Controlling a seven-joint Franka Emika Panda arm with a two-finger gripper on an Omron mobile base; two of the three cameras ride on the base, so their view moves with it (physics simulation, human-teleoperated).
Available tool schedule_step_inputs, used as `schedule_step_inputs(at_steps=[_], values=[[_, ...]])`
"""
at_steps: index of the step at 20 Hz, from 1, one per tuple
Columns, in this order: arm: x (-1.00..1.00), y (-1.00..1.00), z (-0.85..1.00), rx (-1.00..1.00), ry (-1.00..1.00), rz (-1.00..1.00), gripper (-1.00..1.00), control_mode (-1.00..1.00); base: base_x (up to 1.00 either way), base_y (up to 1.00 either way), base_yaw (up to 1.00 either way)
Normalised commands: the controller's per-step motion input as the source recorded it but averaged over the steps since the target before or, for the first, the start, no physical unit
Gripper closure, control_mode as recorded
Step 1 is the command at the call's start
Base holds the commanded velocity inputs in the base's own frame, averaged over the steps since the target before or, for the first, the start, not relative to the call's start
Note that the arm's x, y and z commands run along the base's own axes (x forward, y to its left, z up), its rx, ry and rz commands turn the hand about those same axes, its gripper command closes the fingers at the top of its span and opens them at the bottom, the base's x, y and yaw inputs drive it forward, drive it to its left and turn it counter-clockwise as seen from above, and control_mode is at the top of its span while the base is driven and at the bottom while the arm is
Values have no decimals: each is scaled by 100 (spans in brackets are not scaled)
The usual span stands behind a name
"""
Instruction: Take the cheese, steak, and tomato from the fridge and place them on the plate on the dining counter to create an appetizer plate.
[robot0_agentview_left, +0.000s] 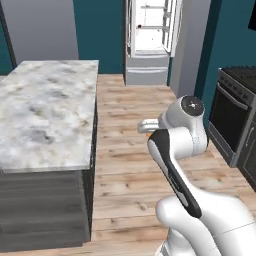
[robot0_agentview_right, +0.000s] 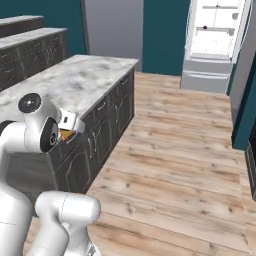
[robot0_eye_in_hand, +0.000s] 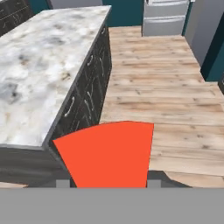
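Currently the marble-topped counter (robot0_agentview_left: 45, 115) is sitting at the left of the left base view, with wood floor (robot0_agentview_left: 130, 150) running past it toward the fridge (robot0_agentview_left: 150, 40) at the back, whose door is standing open. The claw (robot0_eye_in_hand: 105, 183) is clamping on the cheese (robot0_eye_in_hand: 109, 153): in the hand view the orange wedge is sitting between the two fingertips (robot0_eye_in_hand: 62, 183), hanging in the air beside the counter's near corner and above the floor. In the right base view a bit of orange is peeking out under the white hand, next to the dark cabinet fronts (robot0_agentview_right: 100, 135). A dark oven (robot0_agentview_left: 232, 120) is standing at the right edge of the left base view.
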Motion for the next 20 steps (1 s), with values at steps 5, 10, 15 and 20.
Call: schedule_step_inputs(at_steps=[5,10,15,20], values=[[0,0,0,0,0,0,100,100,-33,100,0],[0,0,0,0,0,0,100,100,-11,100,0],[0,0,0,0,0,0,100,100,0,100,-1],[0,0,0,0,0,0,100,100,-1,100,-1]])
